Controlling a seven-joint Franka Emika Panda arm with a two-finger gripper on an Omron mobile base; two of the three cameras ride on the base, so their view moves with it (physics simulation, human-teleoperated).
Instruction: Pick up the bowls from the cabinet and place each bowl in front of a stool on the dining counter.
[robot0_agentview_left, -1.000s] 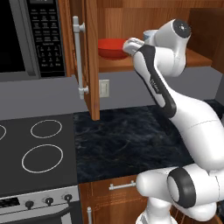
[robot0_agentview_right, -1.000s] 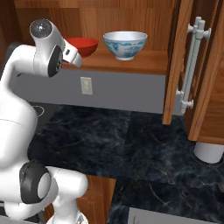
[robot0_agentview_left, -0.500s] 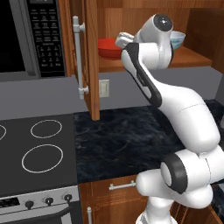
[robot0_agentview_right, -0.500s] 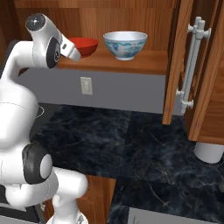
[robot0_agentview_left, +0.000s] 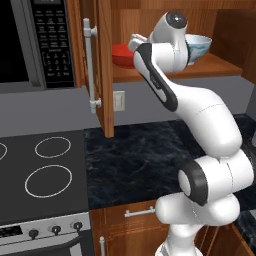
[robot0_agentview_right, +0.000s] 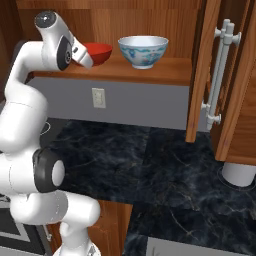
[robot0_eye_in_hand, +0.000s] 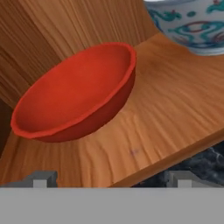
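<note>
the glossy red bowl (robot0_eye_in_hand: 74, 96), round with a thin flared rim, sits on the smooth wood-grain shelf (robot0_eye_in_hand: 175, 113) of the open cabinet (robot0_agentview_right: 150, 20), with the white bowl (robot0_agentview_right: 143, 51) patterned in blue-green just to its right. the gripper (robot0_eye_in_hand: 111, 177) hangs spread wide just short of the red bowl, touching nothing, above the black veined marble worktop (robot0_agentview_right: 150, 160).

My arm reaches high and forward, wrist bent, and my claw (robot0_eye_in_hand: 111, 178) hangs with its fingertips spread wide, gripping nothing.
</note>
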